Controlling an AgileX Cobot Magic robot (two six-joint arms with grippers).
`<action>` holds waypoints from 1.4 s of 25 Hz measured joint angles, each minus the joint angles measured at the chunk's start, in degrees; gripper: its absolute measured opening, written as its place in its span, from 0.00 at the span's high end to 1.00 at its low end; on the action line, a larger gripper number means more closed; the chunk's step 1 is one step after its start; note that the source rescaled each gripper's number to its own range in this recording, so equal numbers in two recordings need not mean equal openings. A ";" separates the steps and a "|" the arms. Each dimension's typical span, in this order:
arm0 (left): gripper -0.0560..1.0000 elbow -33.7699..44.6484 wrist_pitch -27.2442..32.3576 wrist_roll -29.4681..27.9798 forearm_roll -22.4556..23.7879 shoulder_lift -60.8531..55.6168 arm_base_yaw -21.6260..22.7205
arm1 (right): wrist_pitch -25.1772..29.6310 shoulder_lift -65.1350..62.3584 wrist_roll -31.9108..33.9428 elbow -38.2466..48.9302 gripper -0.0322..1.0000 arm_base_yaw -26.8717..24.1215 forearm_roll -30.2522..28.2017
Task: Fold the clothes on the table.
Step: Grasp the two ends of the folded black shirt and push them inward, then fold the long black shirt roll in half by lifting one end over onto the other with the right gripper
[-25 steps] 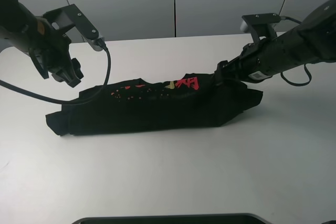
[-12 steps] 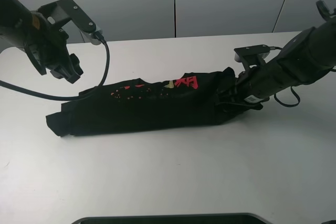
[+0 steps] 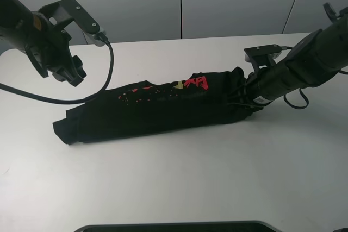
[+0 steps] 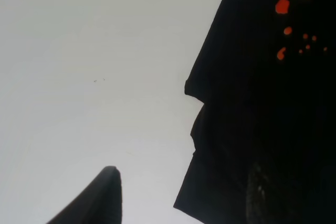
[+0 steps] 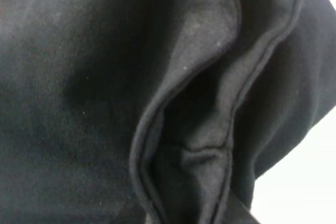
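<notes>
The clothes (image 3: 157, 110) are one black T-shirt with red print, folded into a long narrow strip across the white table (image 3: 179, 177). My right gripper (image 3: 243, 99) is buried in the strip's bunched right end. The right wrist view shows only gathered black folds and a hem (image 5: 184, 108), and the cloth hides the fingers. My left gripper (image 3: 72, 73) hangs open above the table, up and left of the strip's left end. One of its fingers (image 4: 102, 195) shows over bare table beside the shirt's edge (image 4: 247, 103), with nothing held.
A black cable (image 3: 110, 74) loops from the left arm down to the shirt's far left part. A dark rounded object (image 3: 174, 226) lies along the table's near edge. Grey wall panels stand behind the table.
The right gripper dropped from the shirt's upper right onto its right end, and the cloth bunched there. The whole strip shifted slightly right. The left gripper lifted a little earlier, then held still.
</notes>
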 joint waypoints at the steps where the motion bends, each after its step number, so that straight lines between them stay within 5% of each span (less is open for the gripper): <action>1: 0.31 0.00 0.00 0.00 0.00 0.00 0.00 | -0.13 0.00 0.24 0.00 0.85 0.00 0.00; 6: 0.31 0.00 0.92 0.00 0.00 0.00 0.00 | 1.76 -2.84 1.06 0.60 0.85 -3.83 0.00; 10: 0.31 0.00 1.77 0.00 0.00 0.00 0.00 | 4.99 -10.35 1.57 2.20 0.85 -13.78 -1.19; 14: 0.31 0.00 1.65 0.00 0.00 -1.09 0.00 | 10.33 -23.69 2.17 2.20 0.85 -22.99 -4.64; 18: 0.31 0.00 1.14 0.00 0.00 -3.45 0.00 | 18.61 -34.75 5.94 0.70 0.85 -24.90 -7.57; 24: 0.31 0.00 0.06 0.00 -0.40 -7.30 0.00 | 24.12 -37.03 11.06 -0.12 0.85 -15.12 -7.57; 35: 0.31 0.00 0.05 0.00 -4.18 -12.87 0.00 | 9.69 -10.87 13.50 -3.68 0.85 6.47 -0.25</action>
